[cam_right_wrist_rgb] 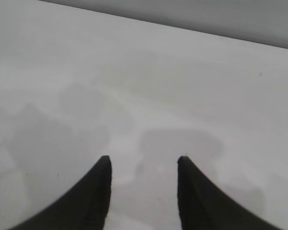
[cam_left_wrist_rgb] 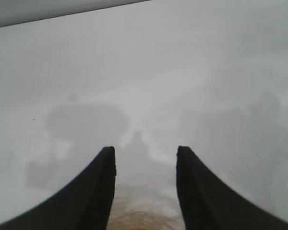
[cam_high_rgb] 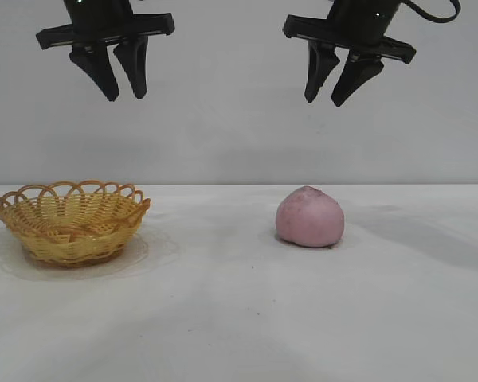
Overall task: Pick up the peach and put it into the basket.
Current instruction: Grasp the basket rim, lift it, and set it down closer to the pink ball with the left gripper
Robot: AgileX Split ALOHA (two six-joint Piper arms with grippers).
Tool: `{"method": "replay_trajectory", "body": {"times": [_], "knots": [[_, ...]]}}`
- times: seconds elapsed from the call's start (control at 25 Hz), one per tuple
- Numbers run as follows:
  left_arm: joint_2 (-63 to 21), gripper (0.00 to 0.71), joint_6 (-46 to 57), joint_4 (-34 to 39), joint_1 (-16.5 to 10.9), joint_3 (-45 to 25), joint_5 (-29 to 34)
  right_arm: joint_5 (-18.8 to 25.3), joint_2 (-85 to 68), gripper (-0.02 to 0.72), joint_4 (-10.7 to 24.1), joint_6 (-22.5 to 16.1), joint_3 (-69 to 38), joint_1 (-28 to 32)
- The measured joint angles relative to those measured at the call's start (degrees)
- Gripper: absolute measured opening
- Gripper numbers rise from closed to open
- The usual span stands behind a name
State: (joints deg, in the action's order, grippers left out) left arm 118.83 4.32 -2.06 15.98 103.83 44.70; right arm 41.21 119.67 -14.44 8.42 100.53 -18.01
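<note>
A pale pink peach [cam_high_rgb: 310,217] sits on the white table right of centre. At the left stands the yellow woven basket [cam_high_rgb: 70,221] with its orange scalloped rim, nothing in it. High above the basket hangs my left gripper [cam_high_rgb: 126,94], open and holding nothing. In the left wrist view, a blurred bit of the basket [cam_left_wrist_rgb: 143,220] shows between the left gripper's [cam_left_wrist_rgb: 145,152] fingers. My right gripper [cam_high_rgb: 324,99] hangs high above the peach, open and holding nothing. The right wrist view shows the right gripper [cam_right_wrist_rgb: 144,160] over bare table; the peach is out of that view.
The white table [cam_high_rgb: 223,318] stretches across the front, with a plain pale wall behind it. Shadows of both arms fall on the tabletop.
</note>
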Motion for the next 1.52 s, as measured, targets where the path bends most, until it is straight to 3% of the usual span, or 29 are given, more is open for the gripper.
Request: {"method": "replay_trajectory", "body": {"times": [0.44,0.8,1.32,1.52], "knots": [[0.0,0.273,0.0,0.7,0.0,0.0,1.2,0.8,0.0,0.255,0.0,0.0,0.0,0.0],[0.5,0.273,-8.9,9.5,0.0,0.2,15.0,2.7,0.0,0.295,0.0,0.2,0.0,0.0],[8.2,0.273,-15.8,8.6,-1.8,0.3,20.4,3.9,0.0,0.295,0.0,0.4,0.0,0.0],[10.7,0.273,-19.5,3.6,-3.3,0.3,21.5,3.9,0.0,0.295,0.0,0.8,0.0,0.0]]}}
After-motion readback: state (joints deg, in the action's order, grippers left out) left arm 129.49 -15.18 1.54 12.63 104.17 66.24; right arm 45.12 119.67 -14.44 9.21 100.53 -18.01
